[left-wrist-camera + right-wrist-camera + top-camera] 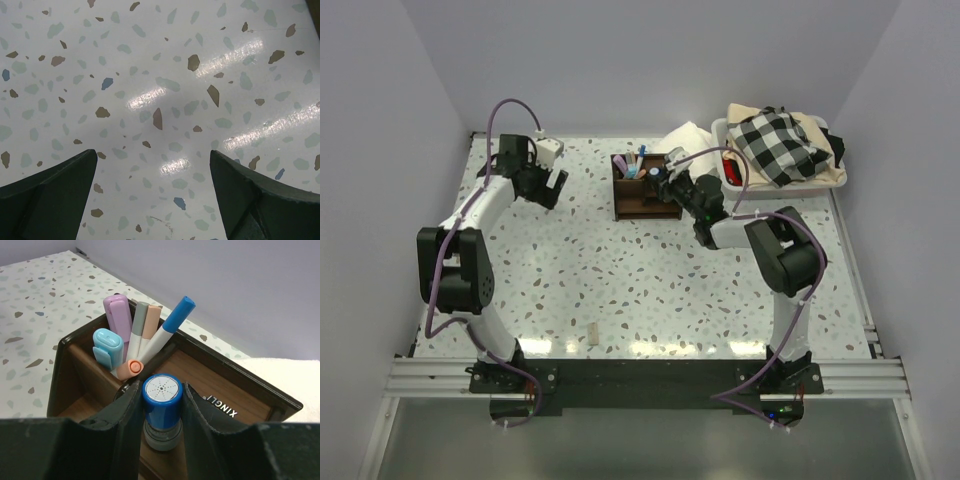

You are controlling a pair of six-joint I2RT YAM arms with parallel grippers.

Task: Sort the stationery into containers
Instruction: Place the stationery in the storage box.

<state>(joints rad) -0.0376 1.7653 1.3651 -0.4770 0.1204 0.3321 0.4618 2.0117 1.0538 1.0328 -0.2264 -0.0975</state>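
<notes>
Piece [161,399], stubby, blue-capped, grey-based, sits pinched in right gripper [162,388]; left gripper [153,156] gapes.

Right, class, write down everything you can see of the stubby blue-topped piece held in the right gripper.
The blue-topped piece is short and cylindrical, plastic by its look: a glossy blue cap with a pale round end face dotted in a star pattern, above a grey lower body. It stands upright, pinched on both sides by the fingers of the right gripper, over the dark wooden organizer, beside its pen compartment.
</notes>
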